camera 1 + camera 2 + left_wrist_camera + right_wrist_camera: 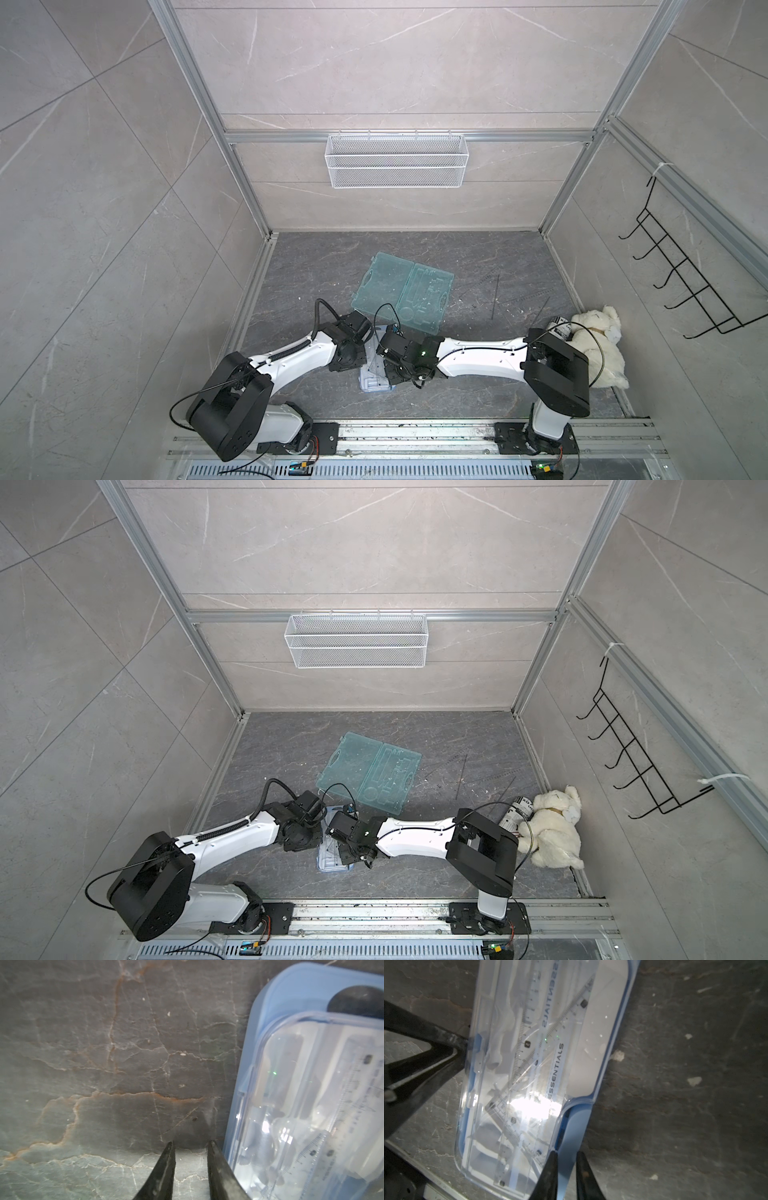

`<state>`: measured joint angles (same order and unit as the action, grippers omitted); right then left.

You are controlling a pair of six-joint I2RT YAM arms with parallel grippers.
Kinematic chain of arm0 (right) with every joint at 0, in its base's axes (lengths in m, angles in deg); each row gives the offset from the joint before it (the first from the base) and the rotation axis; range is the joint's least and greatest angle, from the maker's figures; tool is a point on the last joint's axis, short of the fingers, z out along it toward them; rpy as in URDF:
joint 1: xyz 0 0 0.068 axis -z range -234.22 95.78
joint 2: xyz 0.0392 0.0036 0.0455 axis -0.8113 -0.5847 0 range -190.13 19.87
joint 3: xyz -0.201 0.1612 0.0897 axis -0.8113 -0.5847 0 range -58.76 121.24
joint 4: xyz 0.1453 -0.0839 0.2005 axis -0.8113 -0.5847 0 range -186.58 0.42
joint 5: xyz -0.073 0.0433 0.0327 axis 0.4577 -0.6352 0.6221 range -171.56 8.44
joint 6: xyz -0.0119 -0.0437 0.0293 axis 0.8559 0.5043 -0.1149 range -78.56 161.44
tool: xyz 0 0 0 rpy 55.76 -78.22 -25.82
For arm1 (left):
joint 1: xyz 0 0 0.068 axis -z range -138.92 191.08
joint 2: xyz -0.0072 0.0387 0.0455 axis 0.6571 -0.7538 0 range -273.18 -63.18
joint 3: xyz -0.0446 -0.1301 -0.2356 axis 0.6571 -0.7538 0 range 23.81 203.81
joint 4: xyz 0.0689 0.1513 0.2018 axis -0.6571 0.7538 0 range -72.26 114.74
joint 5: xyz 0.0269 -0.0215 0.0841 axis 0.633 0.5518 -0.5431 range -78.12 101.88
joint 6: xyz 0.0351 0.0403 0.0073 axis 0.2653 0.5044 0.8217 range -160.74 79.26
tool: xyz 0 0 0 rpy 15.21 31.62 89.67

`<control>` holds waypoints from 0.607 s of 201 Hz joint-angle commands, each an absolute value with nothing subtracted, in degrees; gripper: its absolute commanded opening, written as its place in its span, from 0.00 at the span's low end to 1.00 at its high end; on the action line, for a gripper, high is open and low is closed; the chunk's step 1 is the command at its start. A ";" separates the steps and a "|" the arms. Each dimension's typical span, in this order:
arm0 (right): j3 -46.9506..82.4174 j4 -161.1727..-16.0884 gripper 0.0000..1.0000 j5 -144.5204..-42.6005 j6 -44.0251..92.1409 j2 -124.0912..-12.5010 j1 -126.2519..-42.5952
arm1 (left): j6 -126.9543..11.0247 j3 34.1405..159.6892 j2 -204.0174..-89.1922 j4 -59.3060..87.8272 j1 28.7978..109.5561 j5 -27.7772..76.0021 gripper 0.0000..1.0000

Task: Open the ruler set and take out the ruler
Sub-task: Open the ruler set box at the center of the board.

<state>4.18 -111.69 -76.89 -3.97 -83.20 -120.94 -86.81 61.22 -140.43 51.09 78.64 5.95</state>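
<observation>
Opening step: the lid of the ruler set (529,1064) is not yet lifted.
It lies on the worktop (104,1064) between the arms, ruler (527,1044) inside. The right gripper (567,1154) jaws pinch its blue tab (571,1126); the left gripper (191,1142) jaws are narrow and empty, just beside it. Next, likely brace the base and pull the tab up.

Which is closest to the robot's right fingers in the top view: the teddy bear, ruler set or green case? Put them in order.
1. ruler set, pinched at its edge by the right fingers.
2. green case, lying open, toward the back wall.
3. teddy bear, by the right wall.
</observation>
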 commanded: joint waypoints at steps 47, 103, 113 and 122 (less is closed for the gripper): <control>0.23 -116.43 0.18 -70.80 -3.83 -82.83 -119.00 | -87.67 62.13 -140.96 50.70 78.60 6.69 0.31; -1.27 -116.41 0.18 -69.87 -3.91 -79.69 -118.56 | -87.61 62.22 -141.50 50.26 78.58 6.80 0.31; -1.60 -115.96 0.18 -69.91 -3.90 -79.17 -118.57 | -87.63 62.22 -141.62 50.31 78.56 6.86 0.31; -2.03 -115.53 0.16 -69.98 -3.74 -78.74 -118.50 | -87.64 62.22 -141.66 50.13 78.62 6.88 0.31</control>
